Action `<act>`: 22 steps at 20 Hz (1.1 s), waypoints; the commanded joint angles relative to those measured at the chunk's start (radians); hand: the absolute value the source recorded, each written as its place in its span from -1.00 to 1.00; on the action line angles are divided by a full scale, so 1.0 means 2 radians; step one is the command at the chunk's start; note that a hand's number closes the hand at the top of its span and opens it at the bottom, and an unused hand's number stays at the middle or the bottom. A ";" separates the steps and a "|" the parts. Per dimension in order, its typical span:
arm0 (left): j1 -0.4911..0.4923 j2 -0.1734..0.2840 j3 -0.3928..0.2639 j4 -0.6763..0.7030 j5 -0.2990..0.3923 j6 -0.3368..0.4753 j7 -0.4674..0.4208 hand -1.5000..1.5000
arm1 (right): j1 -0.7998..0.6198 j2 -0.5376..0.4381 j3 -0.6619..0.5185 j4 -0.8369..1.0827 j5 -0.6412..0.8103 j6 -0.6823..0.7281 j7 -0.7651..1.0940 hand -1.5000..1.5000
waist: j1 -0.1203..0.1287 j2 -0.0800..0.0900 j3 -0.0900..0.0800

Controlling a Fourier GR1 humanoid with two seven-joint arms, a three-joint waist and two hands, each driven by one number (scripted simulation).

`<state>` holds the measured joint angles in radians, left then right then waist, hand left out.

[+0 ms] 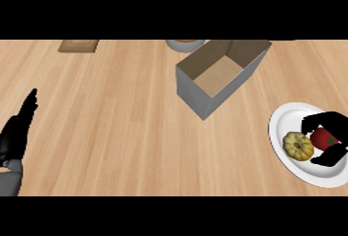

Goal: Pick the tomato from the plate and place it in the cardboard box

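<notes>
Head view: steep look down onto a wooden counter (115, 138); places are given relative to the cardboard box.
Cardboard box (219, 76): open-topped, grey outside and brown inside, standing on the counter toward the far side.
Plate (282, 126): white, round, nearer than the box and to its right, apart from it, cut by the view's right edge.
Tomato (325, 138): red with a green stalk mark, lying on the plate, well apart from the box.
Right hand (319, 122): black, over the plate, fingers and thumb curled round the tomato from its far and near sides.
Yellow ridged item (298, 145): round, small-pumpkin-like, on the plate, just beside the tomato on the side toward the box.
Left hand (17, 133): far left of the box at the view's edge, fingers straight, holding nothing, resting.
Bowl (184, 44): pale, just beyond the box, cut by the upper edge; contents cannot be told.
Brown flat item (79, 45): beyond and well left of the box.
</notes>
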<state>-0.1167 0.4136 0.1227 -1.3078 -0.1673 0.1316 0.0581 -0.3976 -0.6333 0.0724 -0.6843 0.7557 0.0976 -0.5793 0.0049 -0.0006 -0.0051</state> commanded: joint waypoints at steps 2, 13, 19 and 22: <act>-0.019 -0.003 0.004 0.014 -0.010 0.001 -0.003 0.00 | 0.001 -0.003 -0.030 0.022 0.007 -0.079 -0.027 1.00 | -0.002 0.002 0.003; 0.004 -0.019 0.007 0.001 -0.017 -0.004 -0.004 0.00 | -0.056 -0.006 -0.062 -0.018 0.030 -0.111 0.105 1.00 | -0.004 0.000 0.002; 0.031 -0.006 0.018 -0.032 -0.011 -0.016 0.010 0.00 | -0.043 -0.009 -0.093 -0.143 -0.013 -0.115 0.097 1.00 | -0.007 -0.004 0.002; 0.014 -0.016 0.012 -0.026 -0.021 -0.005 0.013 0.00 | -0.052 -0.026 -0.105 -0.185 -0.041 -0.082 0.063 1.00 | -0.008 -0.003 0.002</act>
<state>-0.0945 0.3937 0.1553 -1.3308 -0.1989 0.1148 0.0633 -0.5129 -0.6714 -0.1060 -0.9414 0.7283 -0.0865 -0.4066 -0.0098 -0.0055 -0.0009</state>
